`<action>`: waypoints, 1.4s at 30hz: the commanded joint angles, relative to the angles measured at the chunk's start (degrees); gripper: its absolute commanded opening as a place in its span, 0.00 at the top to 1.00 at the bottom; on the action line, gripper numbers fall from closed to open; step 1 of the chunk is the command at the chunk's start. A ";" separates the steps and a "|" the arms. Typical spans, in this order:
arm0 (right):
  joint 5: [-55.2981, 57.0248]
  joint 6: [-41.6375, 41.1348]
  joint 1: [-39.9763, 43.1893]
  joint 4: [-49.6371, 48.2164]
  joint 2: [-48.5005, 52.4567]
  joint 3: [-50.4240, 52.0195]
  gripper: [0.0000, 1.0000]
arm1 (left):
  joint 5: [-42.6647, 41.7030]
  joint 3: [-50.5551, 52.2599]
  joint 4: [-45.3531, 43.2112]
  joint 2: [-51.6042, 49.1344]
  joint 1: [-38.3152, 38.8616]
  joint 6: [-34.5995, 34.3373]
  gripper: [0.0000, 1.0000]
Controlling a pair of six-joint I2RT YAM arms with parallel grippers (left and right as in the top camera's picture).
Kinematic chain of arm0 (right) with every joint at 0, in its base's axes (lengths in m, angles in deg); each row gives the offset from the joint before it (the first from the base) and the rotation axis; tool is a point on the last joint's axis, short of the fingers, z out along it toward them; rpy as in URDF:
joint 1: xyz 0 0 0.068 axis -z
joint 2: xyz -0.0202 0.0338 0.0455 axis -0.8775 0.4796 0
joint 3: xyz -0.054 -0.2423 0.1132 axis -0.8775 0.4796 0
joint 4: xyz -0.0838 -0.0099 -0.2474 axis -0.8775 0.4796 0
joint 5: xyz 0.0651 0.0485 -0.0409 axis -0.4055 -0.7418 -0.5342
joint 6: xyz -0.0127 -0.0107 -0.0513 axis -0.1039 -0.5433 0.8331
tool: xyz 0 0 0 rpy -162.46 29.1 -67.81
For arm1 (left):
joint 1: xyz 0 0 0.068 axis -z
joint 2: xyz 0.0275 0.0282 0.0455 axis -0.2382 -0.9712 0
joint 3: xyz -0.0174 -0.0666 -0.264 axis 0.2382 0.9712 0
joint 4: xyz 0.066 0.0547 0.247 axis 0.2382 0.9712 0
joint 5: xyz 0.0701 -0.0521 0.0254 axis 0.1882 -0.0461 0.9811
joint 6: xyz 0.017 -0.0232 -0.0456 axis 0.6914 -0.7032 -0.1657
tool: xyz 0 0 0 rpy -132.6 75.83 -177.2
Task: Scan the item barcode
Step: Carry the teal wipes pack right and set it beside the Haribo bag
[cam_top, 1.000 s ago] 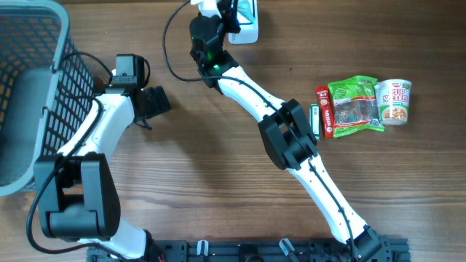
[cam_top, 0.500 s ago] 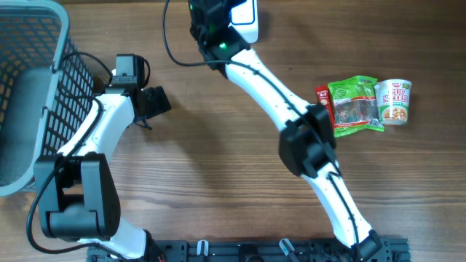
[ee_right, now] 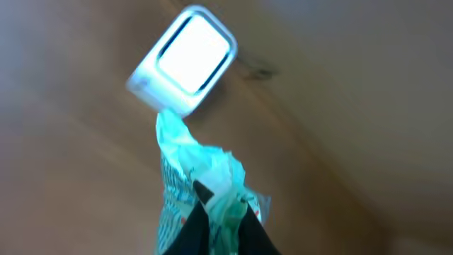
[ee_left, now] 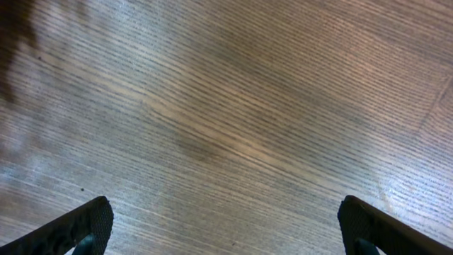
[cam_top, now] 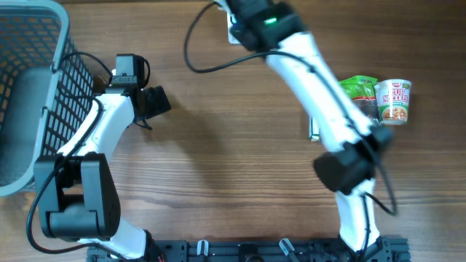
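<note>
my right gripper [ee_right: 221, 212] is pinched shut on the lower end of a crinkled pale green packet [ee_right: 202, 173]. in the wrist view the packet's top corner meets the edge of the white scanner [ee_right: 185, 58]; i cannot tell if they touch. my left gripper [cam_top: 154, 102] hangs over the wooden table [ee_left: 233, 106] beside the grey basket [cam_top: 64, 29], fingers spread wide. a noodle cup [cam_top: 394, 100] and another green pack [cam_top: 357, 89] sit together at the right.

Crumpled green packet [ee_right: 202, 185], beside white scanner [ee_right: 182, 60]
</note>
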State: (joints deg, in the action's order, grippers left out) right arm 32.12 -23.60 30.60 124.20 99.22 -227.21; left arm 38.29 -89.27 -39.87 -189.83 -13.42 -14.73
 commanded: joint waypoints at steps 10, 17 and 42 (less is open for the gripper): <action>-28.02 -10.47 24.11 19.12 -4.59 12.46 0.96 | 1.07 -0.74 -0.11 1.38 -0.26 -0.55 0.00; -28.44 -11.87 31.65 8.50 -4.52 29.42 0.96 | 1.07 -0.74 -0.11 1.38 -0.26 -0.55 0.00; -28.83 -18.73 31.71 -5.25 -5.97 31.26 0.00 | 1.07 -0.74 -0.11 1.38 -0.26 -0.55 0.00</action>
State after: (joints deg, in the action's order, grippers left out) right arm 4.34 -40.84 62.51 122.36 94.28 -194.99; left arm 38.29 -89.27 -39.85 -189.83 -13.42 -14.73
